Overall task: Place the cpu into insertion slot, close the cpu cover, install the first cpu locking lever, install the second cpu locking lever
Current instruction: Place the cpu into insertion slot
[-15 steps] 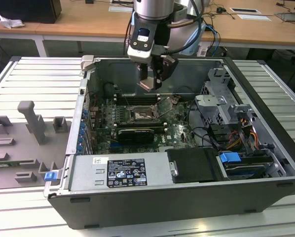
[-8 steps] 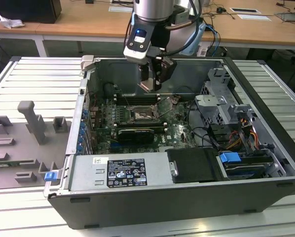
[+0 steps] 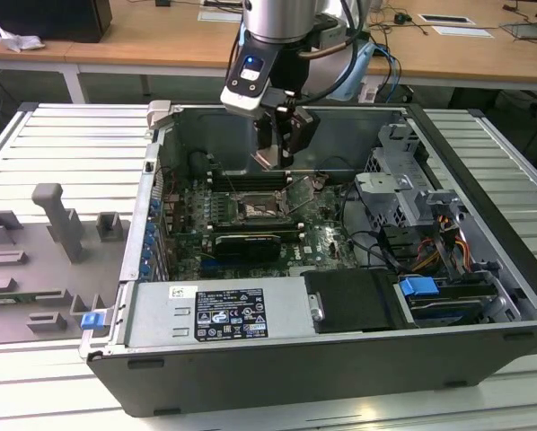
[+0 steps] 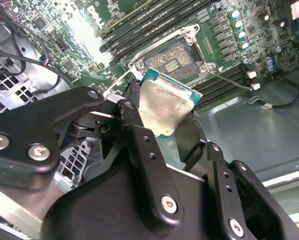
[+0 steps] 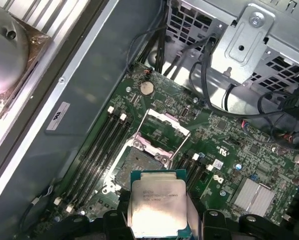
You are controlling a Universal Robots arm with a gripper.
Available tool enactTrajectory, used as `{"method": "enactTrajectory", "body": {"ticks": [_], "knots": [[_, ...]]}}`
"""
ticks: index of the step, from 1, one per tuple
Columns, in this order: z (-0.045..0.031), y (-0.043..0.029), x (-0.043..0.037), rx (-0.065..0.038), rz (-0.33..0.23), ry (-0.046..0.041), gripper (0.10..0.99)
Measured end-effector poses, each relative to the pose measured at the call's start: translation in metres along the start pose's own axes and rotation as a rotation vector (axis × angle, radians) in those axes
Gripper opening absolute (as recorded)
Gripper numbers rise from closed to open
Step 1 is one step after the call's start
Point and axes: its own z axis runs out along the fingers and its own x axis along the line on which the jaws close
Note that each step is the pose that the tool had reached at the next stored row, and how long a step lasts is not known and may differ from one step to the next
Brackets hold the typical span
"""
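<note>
My gripper hangs inside the open computer case, above the green motherboard, and is shut on the cpu. The cpu is a small square chip with a dull silver top, clamped by its edges between the black fingers. In the first wrist view the cpu sits just short of the insertion slot, apart from it. The slot lies bare, a dark square socket with a silver rim. The cpu cover stands swung open at the slot's far side. A thin locking lever sticks out beside the socket.
Long black memory slots run along both sides of the socket. A black card lies across the board. A metal drive cage with cables fills the exterior view's right, and a power supply is at the front. Grey fixtures stand outside the case.
</note>
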Motion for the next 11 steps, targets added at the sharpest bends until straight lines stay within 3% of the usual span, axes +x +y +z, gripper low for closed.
{"method": "enactTrajectory", "body": {"ticks": [11], "knots": [[0.0038,-0.0003,-0.0001,-0.001,0.046,-0.0041,0.525]]}}
